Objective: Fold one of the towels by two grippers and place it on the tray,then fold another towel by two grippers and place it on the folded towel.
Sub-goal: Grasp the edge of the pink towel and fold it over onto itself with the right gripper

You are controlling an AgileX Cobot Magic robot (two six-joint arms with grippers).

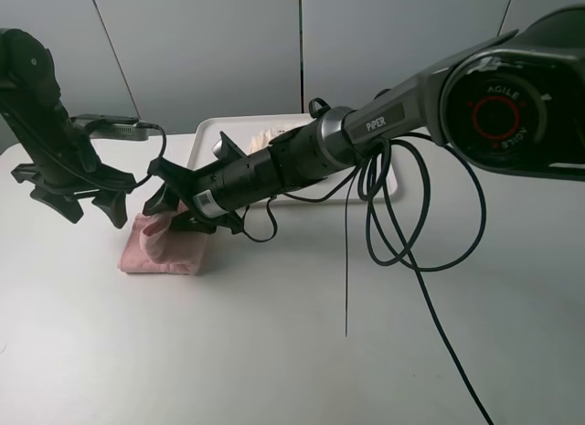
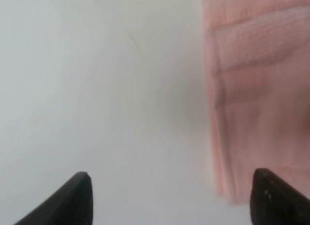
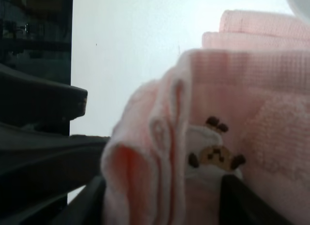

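The pink towel (image 1: 164, 249) lies folded on the white table, left of centre, with one fold raised at its far-left part. My right gripper (image 1: 174, 212) reaches across to it. In the right wrist view its jaws (image 3: 160, 205) stand apart, and a puffed fold of the pink towel (image 3: 160, 138), bearing a small bear patch, sits loosely between them. My left gripper (image 1: 96, 208) hovers just left of the towel. It is open (image 2: 174, 201) over bare table, with the pink towel's edge (image 2: 256, 89) beside one finger. The cream towel (image 1: 265, 132) lies on the white tray (image 1: 206, 132), mostly hidden by the right arm.
The right arm stretches from the far right across the tray to the towel. Its black cables (image 1: 402, 233) loop down onto the table at centre right. Grey panels stand behind the table's far edge.
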